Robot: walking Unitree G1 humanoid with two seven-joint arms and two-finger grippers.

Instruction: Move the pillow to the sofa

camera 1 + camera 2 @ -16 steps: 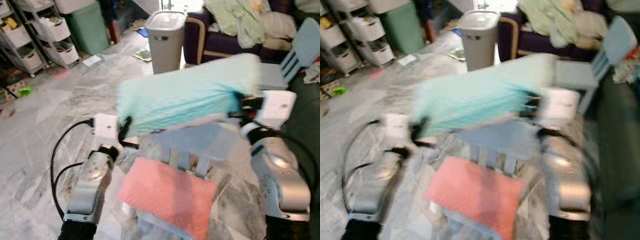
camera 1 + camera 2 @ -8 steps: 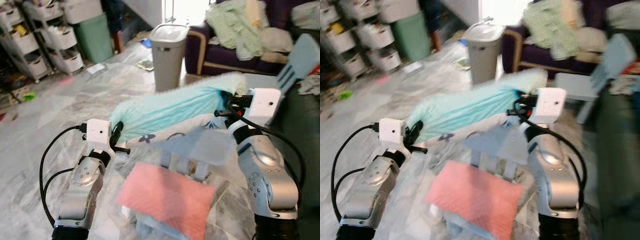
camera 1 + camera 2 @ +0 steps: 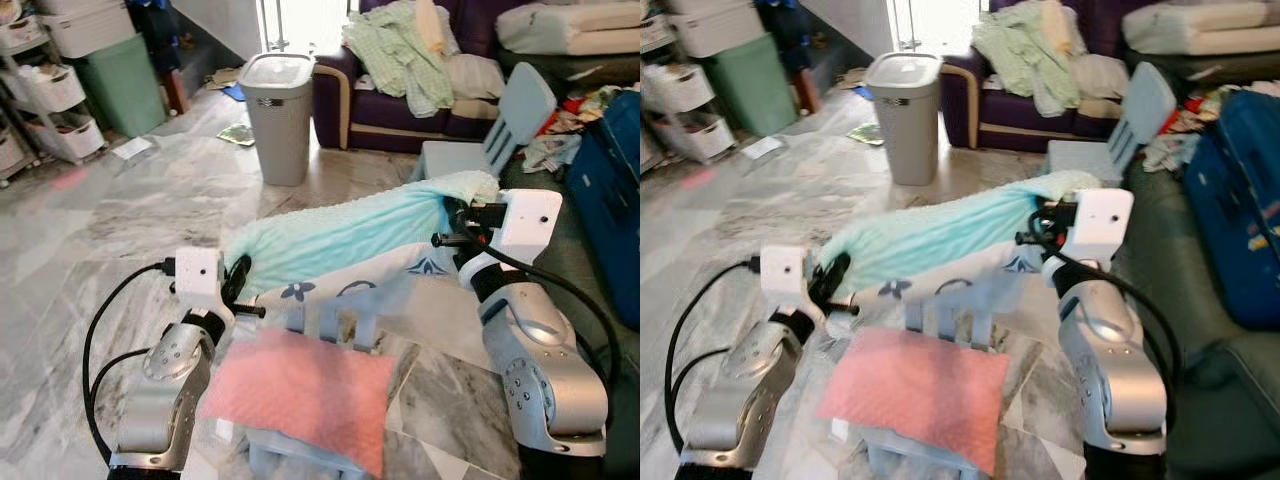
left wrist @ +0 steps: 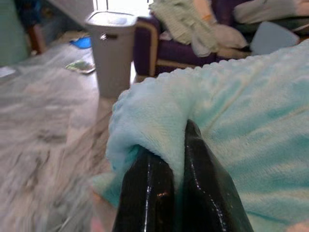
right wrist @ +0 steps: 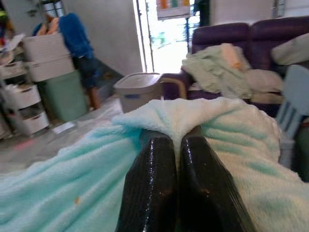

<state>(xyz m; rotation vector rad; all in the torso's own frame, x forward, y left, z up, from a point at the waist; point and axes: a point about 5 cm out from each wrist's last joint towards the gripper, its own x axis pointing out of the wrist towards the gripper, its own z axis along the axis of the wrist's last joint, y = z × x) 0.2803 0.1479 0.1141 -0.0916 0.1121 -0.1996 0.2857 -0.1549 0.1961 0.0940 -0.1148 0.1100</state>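
A long pale turquoise pillow [image 3: 340,235] with a white flowered underside hangs aslant between my two arms, its right end higher, held up off the floor. My left gripper [image 3: 240,278] is shut on its left end, and the left wrist view shows the fingers [image 4: 145,188] pinching a fold of the fleece. My right gripper [image 3: 455,215] is shut on the right end, and its fingers [image 5: 152,183] press into the fabric in the right wrist view. The purple sofa [image 3: 390,112], heaped with clothes and cushions, stands ahead beyond the pillow.
A small blue chair [image 3: 330,322] with a pink cushion [image 3: 300,390] sits directly below the pillow. A grey bin [image 3: 280,115] stands left of the sofa. A pale blue chair [image 3: 500,120] is ahead on the right, with a blue suitcase [image 3: 615,200] beside it. Storage shelves [image 3: 60,100] line the far left.
The camera has swung and steadied, so the sofa and bin sit further left and look sharper. Both grippers still hold the pillow by its ends.
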